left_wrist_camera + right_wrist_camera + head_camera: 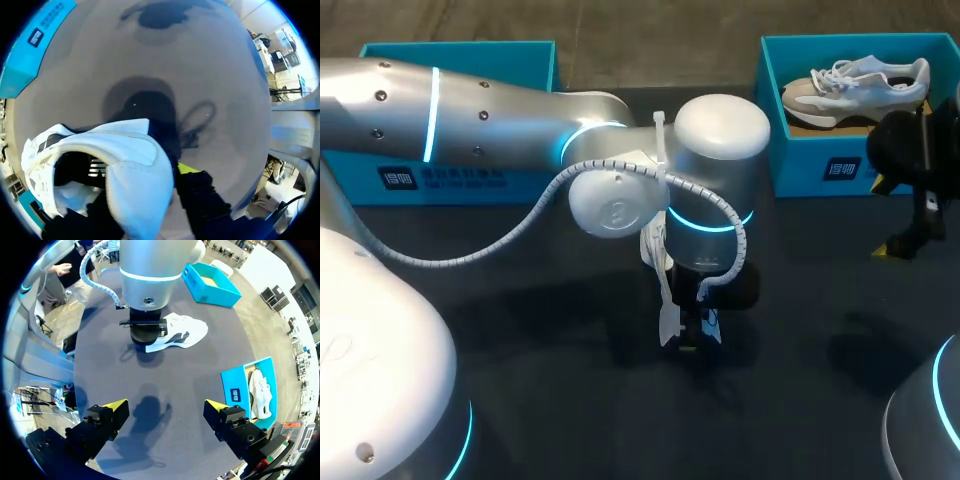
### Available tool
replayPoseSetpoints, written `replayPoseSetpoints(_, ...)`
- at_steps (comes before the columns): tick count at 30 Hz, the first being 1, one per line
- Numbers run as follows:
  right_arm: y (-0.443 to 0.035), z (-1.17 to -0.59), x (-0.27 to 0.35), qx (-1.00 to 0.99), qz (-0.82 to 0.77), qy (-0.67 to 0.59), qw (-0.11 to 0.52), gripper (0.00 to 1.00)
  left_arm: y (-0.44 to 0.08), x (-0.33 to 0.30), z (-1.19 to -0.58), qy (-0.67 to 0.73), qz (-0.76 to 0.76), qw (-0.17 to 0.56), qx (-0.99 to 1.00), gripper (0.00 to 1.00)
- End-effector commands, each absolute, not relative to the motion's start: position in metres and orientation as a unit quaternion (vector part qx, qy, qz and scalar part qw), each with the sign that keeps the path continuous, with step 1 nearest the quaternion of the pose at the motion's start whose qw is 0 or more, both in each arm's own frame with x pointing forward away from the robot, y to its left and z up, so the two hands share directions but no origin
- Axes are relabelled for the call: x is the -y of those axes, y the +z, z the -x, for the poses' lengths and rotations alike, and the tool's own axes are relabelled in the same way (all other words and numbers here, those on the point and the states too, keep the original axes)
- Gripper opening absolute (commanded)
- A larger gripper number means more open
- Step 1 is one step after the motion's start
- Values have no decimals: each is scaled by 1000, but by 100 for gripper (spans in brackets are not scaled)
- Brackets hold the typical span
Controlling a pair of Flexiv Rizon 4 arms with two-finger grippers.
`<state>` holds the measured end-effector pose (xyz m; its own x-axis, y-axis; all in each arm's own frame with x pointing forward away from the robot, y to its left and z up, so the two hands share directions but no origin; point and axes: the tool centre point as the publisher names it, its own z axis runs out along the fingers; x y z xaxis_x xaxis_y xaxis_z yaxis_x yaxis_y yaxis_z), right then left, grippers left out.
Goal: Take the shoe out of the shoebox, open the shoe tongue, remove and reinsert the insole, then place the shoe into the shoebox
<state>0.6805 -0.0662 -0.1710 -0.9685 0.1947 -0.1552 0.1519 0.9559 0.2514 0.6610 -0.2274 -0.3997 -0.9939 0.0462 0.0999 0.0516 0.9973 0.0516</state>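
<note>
As left gripper point(146, 340) clamps it, shoe point(185, 330) — half-hidden.

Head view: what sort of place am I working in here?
Probably a robot test bench for shoe handling. On a dark table stand a teal shoebox holding a pale shoe and a second shoebox. The left gripper grips a white shoe.

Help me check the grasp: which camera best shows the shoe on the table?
The right wrist view: nearly all of the shoe shows, the left tool at its opening. The left wrist view shows only the opening, close up; in the head view the left arm hides most of it.
</note>
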Motion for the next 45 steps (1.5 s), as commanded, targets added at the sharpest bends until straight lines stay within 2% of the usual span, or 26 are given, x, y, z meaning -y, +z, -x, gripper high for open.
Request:
replayPoseSetpoints(1, -171, -683, 65, -985, -88, 118, 87, 100, -408, 232, -665, -35, 36, 60, 997, 21)
replayPoseSetpoints(3, -171, -683, 65, -985, -88, 118, 87, 100, -408, 232, -663, -38, 46, 68, 996, 7)
replayPoseSetpoints(5, -171, -683, 65, -985, -88, 118, 87, 100, -408, 231, -661, -42, 55, 78, 995, 0)
replayPoseSetpoints(14, -171, -683, 65, -985, -88, 118, 87, 100, -381, 223, -652, -48, 79, 107, 990, 0)
replayPoseSetpoints(22, -171, -683, 65, -985, -88, 118, 87, 100, -329, 216, -655, -57, 85, 127, 987, 0)
replayPoseSetpoints(45, -171, -683, 65, -985, -88, 118, 87, 100, -200, 184, -675, -82, 136, 68, 985, 0)
